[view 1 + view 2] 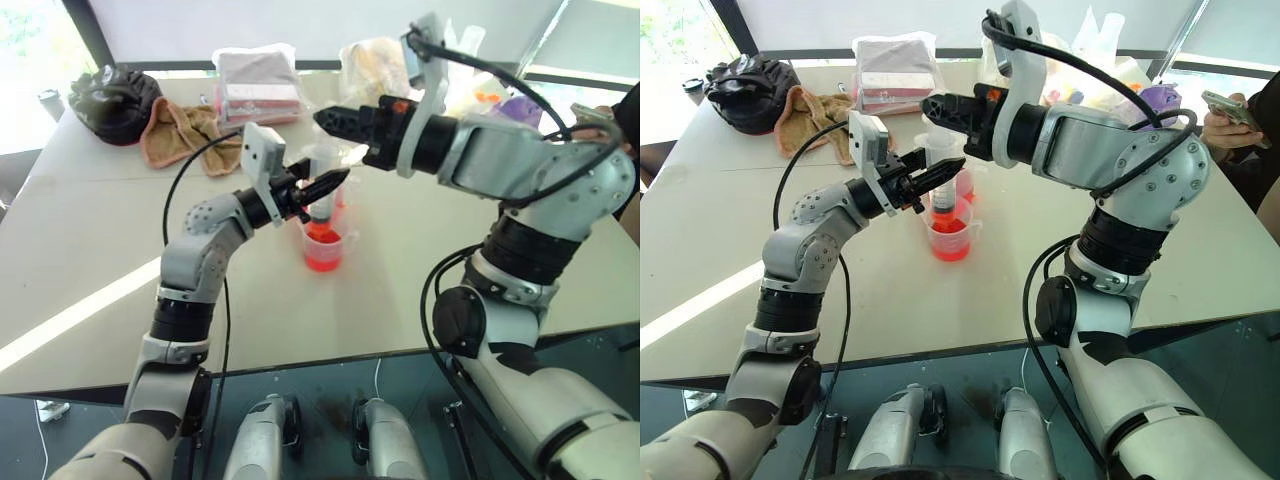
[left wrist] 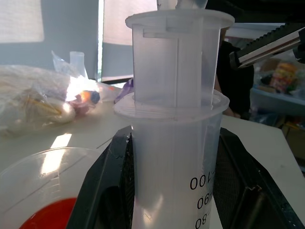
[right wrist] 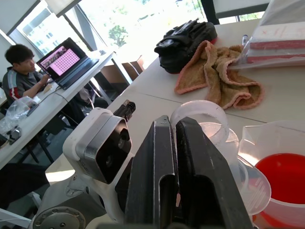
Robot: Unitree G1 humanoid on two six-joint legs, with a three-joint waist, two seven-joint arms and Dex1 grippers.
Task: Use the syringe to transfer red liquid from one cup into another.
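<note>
A pale desk (image 1: 420, 280) by bright windows, and the syringe (image 1: 945, 180) stands upright over the small cup (image 1: 951, 238) of red liquid (image 1: 951, 232). The left hand (image 1: 938, 175) is clamped around its barrel. The right hand (image 1: 936, 108), fingers pressed together, grips the rim of the plunger's top.

Beyond the jaws, at the far table edge: black bag (image 1: 112, 100), crumpled tan towel (image 1: 185, 133) touching it, then a clear-wrapped pink-and-white package (image 1: 258, 85). Further to the right jaws' side, loose plastic bags (image 1: 378, 62) and a purple item (image 1: 1160, 100). A person at a laptop (image 3: 66, 59) sits at another table.
</note>
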